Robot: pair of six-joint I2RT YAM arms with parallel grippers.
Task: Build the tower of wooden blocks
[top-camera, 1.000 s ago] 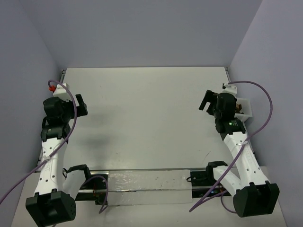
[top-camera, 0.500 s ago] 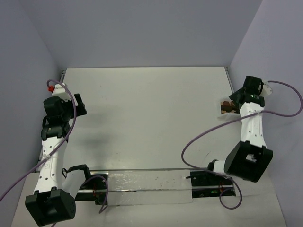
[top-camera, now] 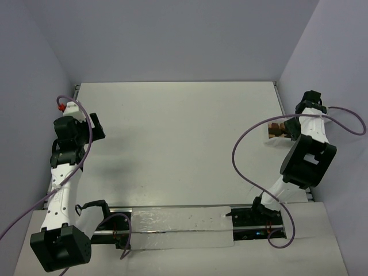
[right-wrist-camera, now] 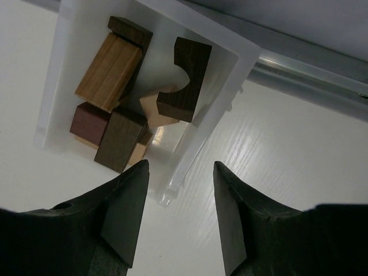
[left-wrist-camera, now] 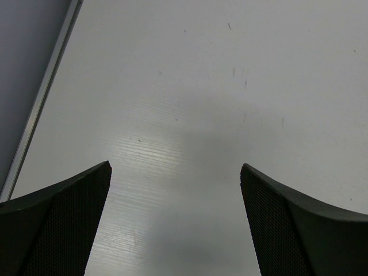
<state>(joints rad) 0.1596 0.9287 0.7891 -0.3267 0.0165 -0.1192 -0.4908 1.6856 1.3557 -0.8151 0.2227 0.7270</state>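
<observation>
Blocks (right-wrist-camera: 121,92): loose heap, unstacked, inside a white tray (right-wrist-camera: 207,123). Seen from the right wrist, they fill the upper left of the frame. Count about six or seven, some half hidden. One long light-tan bar with fine straight grain lies on top. A dark brown piece with a half-round notch cut from one side leans against the tray's wall. There is a reddish-brown cube, a dark brown oblong beside it, another dark piece at the far end and a pale bit underneath. All are sawn wood with matte faces and square edges, apart from the notch. The tray is rectangular, thin-walled, smooth and glossy, probably plastic. From the top camera it sits at the right edge of the table (top-camera: 184,132), centre right of frame, with the blocks (top-camera: 278,127) showing as a brown patch. The table is white with a faint linear grain and a few scuffs. Right gripper (right-wrist-camera: 179,167): jaws partly apart, nothing held, black textured fingers on either side of the tray's near corner and not touching it. Left gripper (left-wrist-camera: 175,168): jaws spread wide, empty, over bare table at centre left of the top view.
</observation>
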